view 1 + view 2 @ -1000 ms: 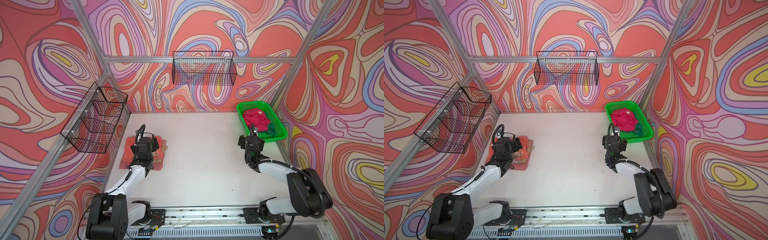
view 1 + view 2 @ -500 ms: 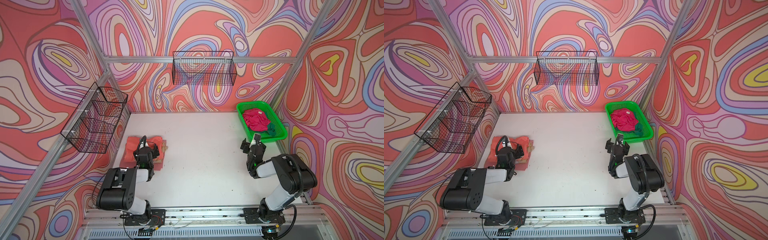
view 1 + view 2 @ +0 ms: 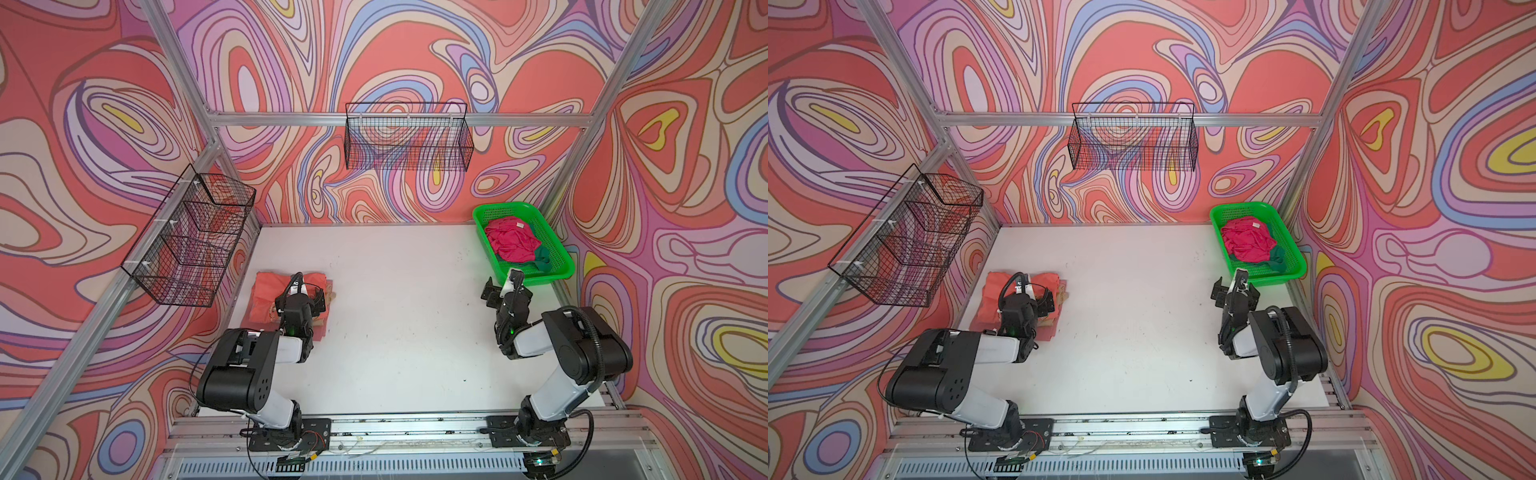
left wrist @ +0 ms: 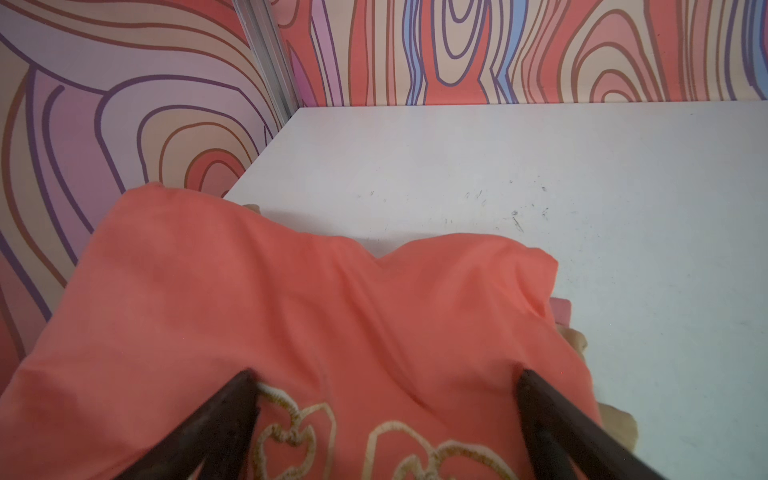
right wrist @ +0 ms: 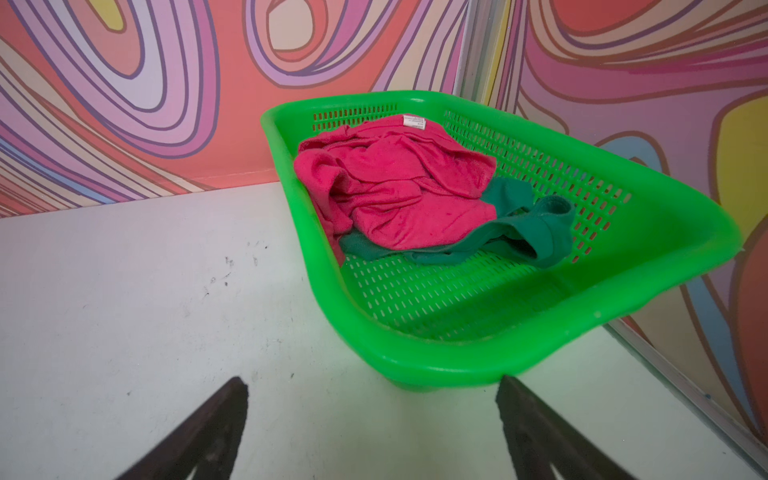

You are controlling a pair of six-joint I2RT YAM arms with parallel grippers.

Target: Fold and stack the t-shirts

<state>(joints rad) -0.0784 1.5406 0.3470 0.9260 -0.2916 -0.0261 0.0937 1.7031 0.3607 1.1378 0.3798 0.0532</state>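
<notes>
A folded coral-orange t-shirt (image 3: 268,291) (image 3: 994,293) (image 4: 291,311) tops a stack at the table's left edge. Tan (image 4: 619,419) and salmon-pink (image 4: 561,309) cloth peek out beneath it. My left gripper (image 3: 300,291) (image 4: 384,374) hovers open just over the stack, a pale looping print between its fingers. A magenta-pink t-shirt (image 3: 509,245) (image 5: 395,187) with a white label lies crumpled on a dark green one (image 3: 542,259) (image 5: 519,237) in the green basket (image 3: 540,280) (image 5: 457,365). My right gripper (image 3: 505,286) (image 5: 372,380) is open and empty over bare table, just short of the basket.
The white table (image 3: 395,311) spreads between the two arms. Black wire baskets hang on the left wall (image 3: 191,241) and the back wall (image 3: 407,141). Both arms stand folded near the front rail (image 3: 395,424). Patterned walls enclose three sides.
Both arms have folded up, their elbows raised near the front rail. The grippers have moved down a little, open throughout.
</notes>
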